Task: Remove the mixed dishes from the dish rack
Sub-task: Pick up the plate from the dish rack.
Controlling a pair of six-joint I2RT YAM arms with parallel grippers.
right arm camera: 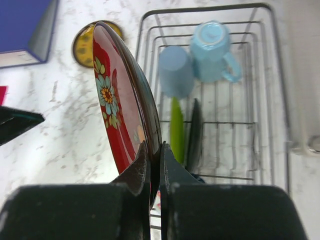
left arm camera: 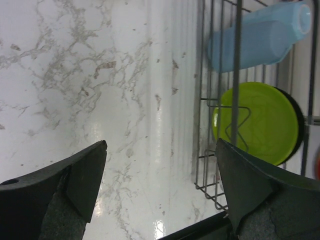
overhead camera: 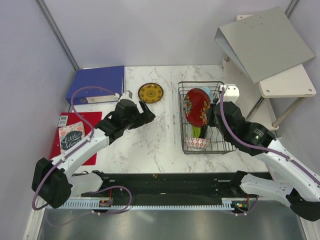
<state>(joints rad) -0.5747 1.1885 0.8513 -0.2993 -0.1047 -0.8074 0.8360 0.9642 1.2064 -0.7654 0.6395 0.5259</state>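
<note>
Yellow-brown patterned round plate (overhead camera: 150, 92) is already out on the marble surface (overhead camera: 150, 140). Right gripper (right arm camera: 154, 150) pinches the red floral round plate (right arm camera: 117, 100) upright over the black wire dish rack (right arm camera: 205, 10). Left gripper (left arm camera: 161, 145) wide, empty. To unload: lime green plate (right arm camera: 176, 130), black plate (right arm camera: 195, 130), two light blue cups (right arm camera: 212, 42), red-and-white bowl (overhead camera: 197, 143).

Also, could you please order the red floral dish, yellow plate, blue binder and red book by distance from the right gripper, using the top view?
1. red floral dish, clamped in the right gripper over the dish rack.
2. yellow plate, on the table left of the rack.
3. blue binder, back left.
4. red book, left edge.
</note>
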